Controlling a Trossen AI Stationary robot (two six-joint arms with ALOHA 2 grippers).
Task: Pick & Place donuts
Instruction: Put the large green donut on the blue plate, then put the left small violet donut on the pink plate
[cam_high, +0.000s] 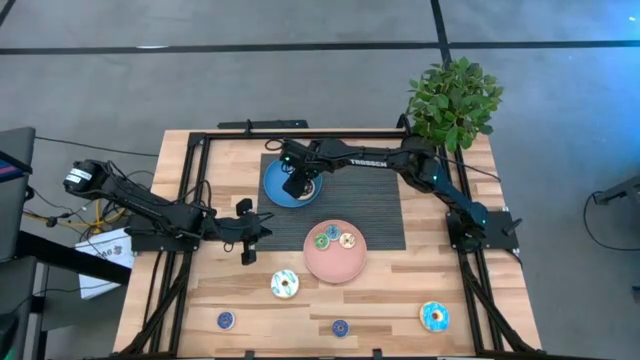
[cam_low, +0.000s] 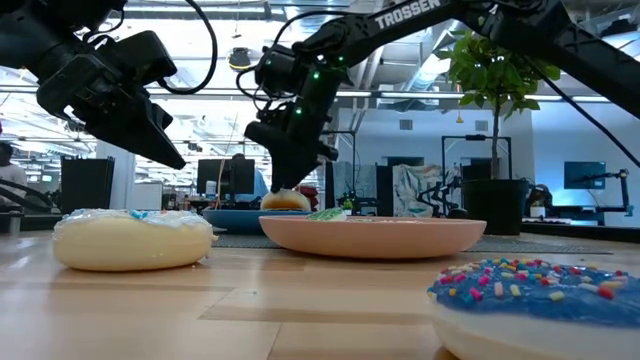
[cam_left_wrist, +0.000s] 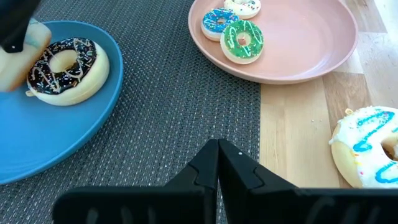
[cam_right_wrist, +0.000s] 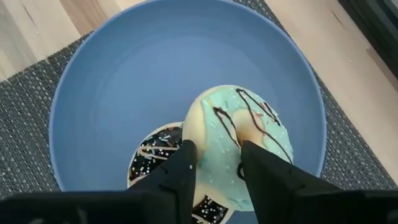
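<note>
My right-arm fingers (cam_right_wrist: 214, 165) are down over the round blue plate (cam_right_wrist: 124, 81), which sits on the dark woven mat (cam_left_wrist: 186, 112) toward the desk's (cam_high: 400, 290) far edge, left of centre. Between them I have a small toy donut w/ pale teal icing and thin dark-brown drizzle (cam_right_wrist: 239, 140). It stands on edge, tilted, w/ one finger (cam_right_wrist: 180, 171) on each flat face, so the ring's plane runs btwn my fingers and its hole axis crosses from one finger to the other. The fingers are partly apart w/ the teal donut's thickness filling the gap; they look to be pinching it, though I can't tell how firm the grip is.

Just beside and partly under it, flat on the same plate, lies a dark-chocolate-iced donut w/ white sprinkles (cam_left_wrist: 62, 68). The two look to be touching or nearly so. That's the relation my next move turns on: going by the task, I'd judge a straight-up lift keeps the chocolate one from being dragged.

The round pink plate (cam_high: 335, 262) is nearer the desk's front, across the mat's near edge, holding three small donuts: blue (cam_left_wrist: 217, 22), green (cam_left_wrist: 244, 38), white (cam_left_wrist: 244, 6).

My left-arm fingers (cam_left_wrist: 217, 155) are pressed together, holding nothing, parked over the desk's left side, well away from the blue plate. The right arm is clearly the nearer one.
</note>
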